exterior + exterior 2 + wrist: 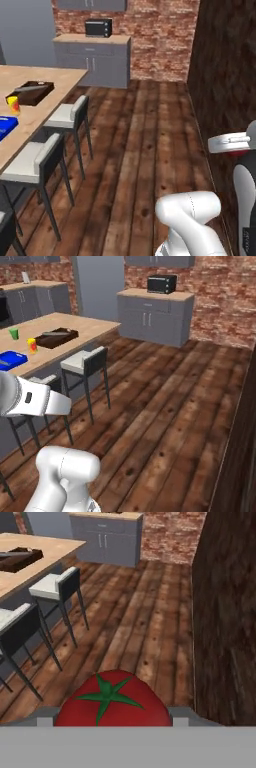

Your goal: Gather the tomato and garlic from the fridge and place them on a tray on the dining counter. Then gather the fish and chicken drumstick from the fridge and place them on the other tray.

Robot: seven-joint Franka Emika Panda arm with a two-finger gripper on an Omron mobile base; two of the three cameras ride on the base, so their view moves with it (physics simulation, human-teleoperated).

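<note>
Pinching a round, glossy red tomato (111, 702) with a green star-shaped stem, claw (112, 714) over plank flooring near a dark wood wall, far from the dark tray (30, 93) on the pale counter (45, 80) at left; slick skin could slip out in transit.
</note>
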